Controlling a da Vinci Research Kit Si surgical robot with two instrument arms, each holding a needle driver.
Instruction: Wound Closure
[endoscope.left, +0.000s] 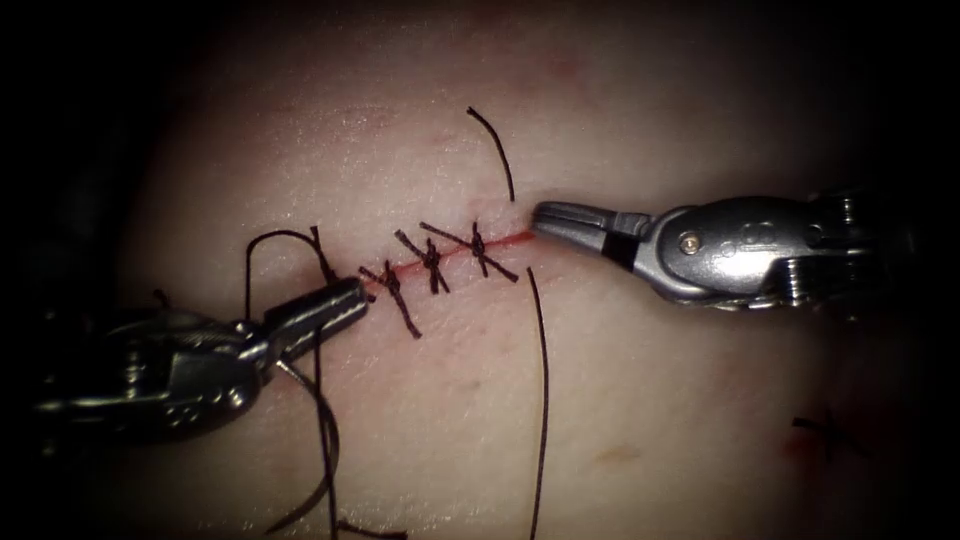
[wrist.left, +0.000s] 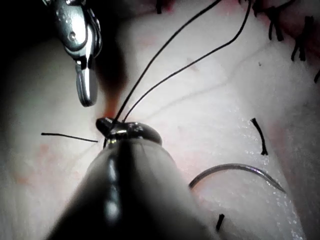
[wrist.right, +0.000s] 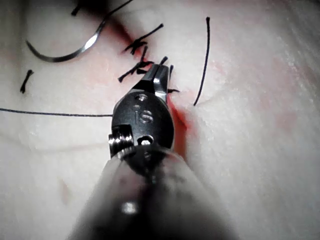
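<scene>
The cut (endoscope.left: 505, 240) runs slantwise across the tissue (endoscope.left: 640, 400) with three knotted stitches (endoscope.left: 432, 262) on it. At its left end, my left tool (endoscope.left: 352, 296) is shut on the thread (endoscope.left: 268, 236), which loops up and back; two strands leave its jaws (wrist.left: 150, 75). The curved needle (endoscope.left: 305, 508) lies free on the tissue below the left tool, held by neither tool (wrist.left: 240, 169) (wrist.right: 60, 56). My right tool (endoscope.left: 545, 215) is shut and holds nothing, its tip at the cut's right end (wrist.right: 160, 75). A thread tail (endoscope.left: 497, 145) rises just beside that tip.
A long strand (endoscope.left: 544, 400) runs down the tissue from below the right stitch. Red fluid lines the cut. A short cut end of thread (endoscope.left: 828, 428) lies by a red spot at the far right. More cut ends (wrist.left: 260, 136) lie near the needle.
</scene>
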